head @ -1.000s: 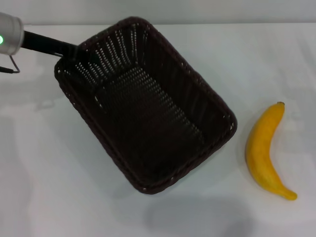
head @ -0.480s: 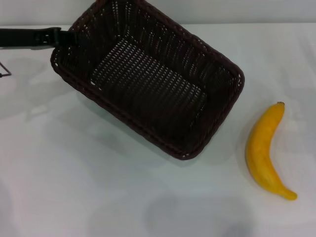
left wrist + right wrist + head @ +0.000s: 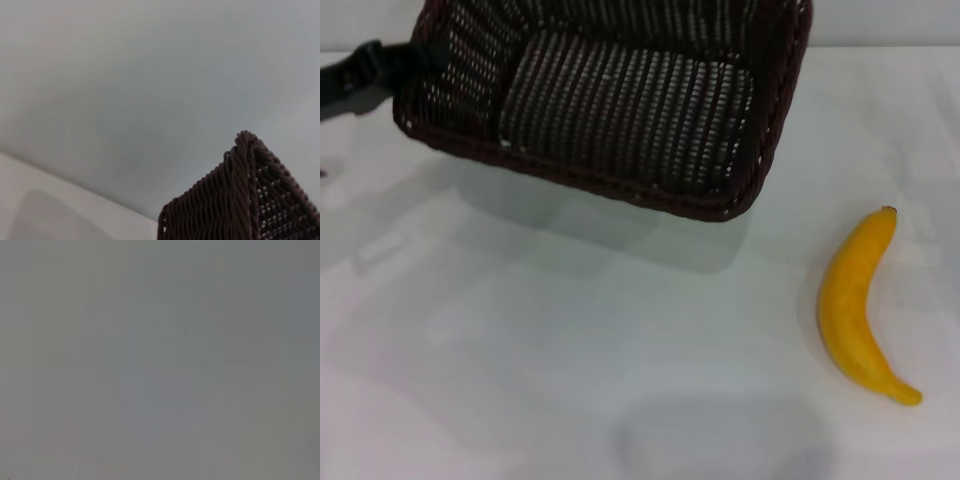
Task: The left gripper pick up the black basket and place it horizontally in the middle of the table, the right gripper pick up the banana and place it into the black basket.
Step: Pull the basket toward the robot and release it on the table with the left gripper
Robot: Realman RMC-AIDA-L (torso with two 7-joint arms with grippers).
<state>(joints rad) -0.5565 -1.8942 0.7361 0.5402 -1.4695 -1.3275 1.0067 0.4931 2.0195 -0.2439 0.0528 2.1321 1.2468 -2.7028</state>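
The black basket [image 3: 620, 100] hangs in the air at the top of the head view, tilted so its open inside faces me, with its shadow on the white table [image 3: 520, 340] below. My left gripper [image 3: 402, 66] is shut on the basket's left short rim, its black arm link reaching in from the left edge. A corner of the basket's braided rim shows in the left wrist view [image 3: 242, 200]. The yellow banana [image 3: 855, 305] lies on the table at the right, stem end pointing toward me. My right gripper is out of view; the right wrist view shows only plain grey.
The table's far edge runs behind the basket. A faint shadow lies on the table at the bottom middle [image 3: 720, 440].
The left gripper has lifted the basket up and away from me and turned it from diagonal toward level. The banana has not moved.
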